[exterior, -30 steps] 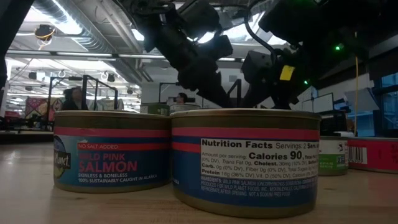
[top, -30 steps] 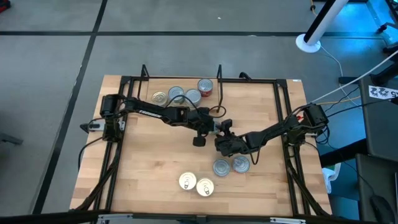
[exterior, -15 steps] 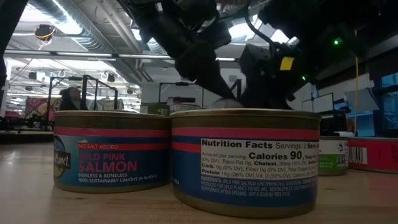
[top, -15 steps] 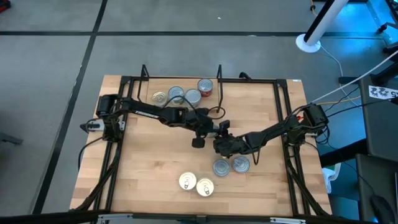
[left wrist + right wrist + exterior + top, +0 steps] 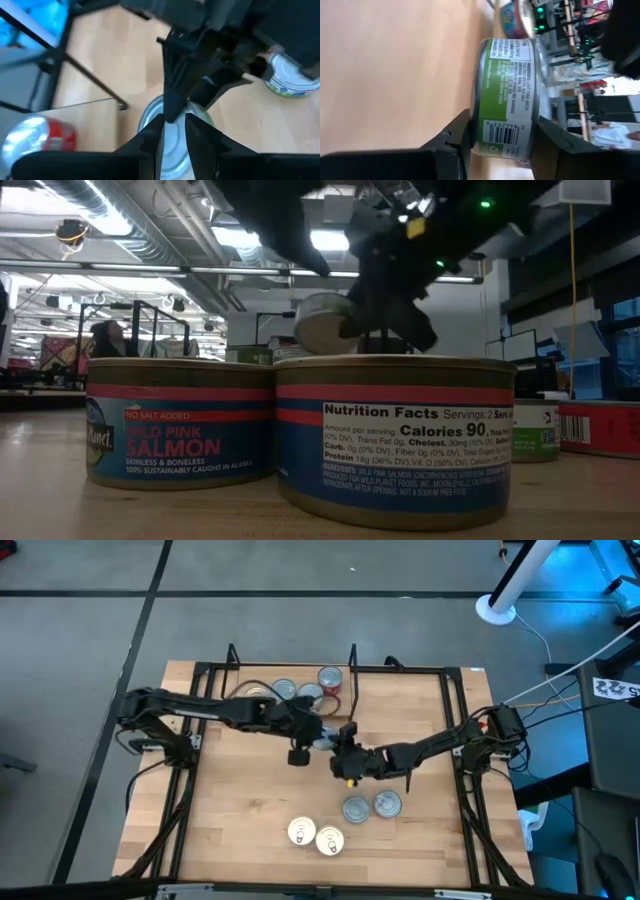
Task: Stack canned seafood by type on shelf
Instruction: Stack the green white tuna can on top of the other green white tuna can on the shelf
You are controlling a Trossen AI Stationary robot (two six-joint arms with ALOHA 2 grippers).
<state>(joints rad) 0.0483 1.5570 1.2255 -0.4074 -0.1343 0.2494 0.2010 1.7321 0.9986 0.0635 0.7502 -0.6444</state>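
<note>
A green-labelled can (image 5: 507,95) hangs above the table's middle (image 5: 322,323), with my right gripper (image 5: 505,142) shut on it. My left gripper (image 5: 174,132) stands right at the can's silver face (image 5: 172,150), its fingers a narrow gap apart. In the high view both grippers meet near the centre, left (image 5: 312,740) and right (image 5: 342,757). On the shelf (image 5: 345,690) at the far edge stand silver-lidded cans (image 5: 283,689) and a red-sided one (image 5: 330,678). Several more cans (image 5: 356,808) (image 5: 301,831) stand on their bases on the table. My right gripper pinches the can between its two fingers, one on each flat end (image 5: 481,131), with the green side label showing between them. The fingers come from the table's right, slanting a little down. The can is lifted clear and tilted onto its edge. My left gripper: I cannot tell whether its fingers (image 5: 150,137) touch the can's face.
Two salmon cans (image 5: 180,435) (image 5: 395,442) stand close to the low camera. A green-labelled can (image 5: 537,430) and a red one (image 5: 600,428) stand at the right. Black frame rails (image 5: 190,790) (image 5: 470,810) run along both table sides. Bare wood (image 5: 250,800) lies left of the near cans.
Both grippers have risen and gone toward the table's left and far side. The green-labelled can, which barely showed above the front can's lid in the low view, is now lifted clear and tilted. My left arm has drawn back toward its base.
</note>
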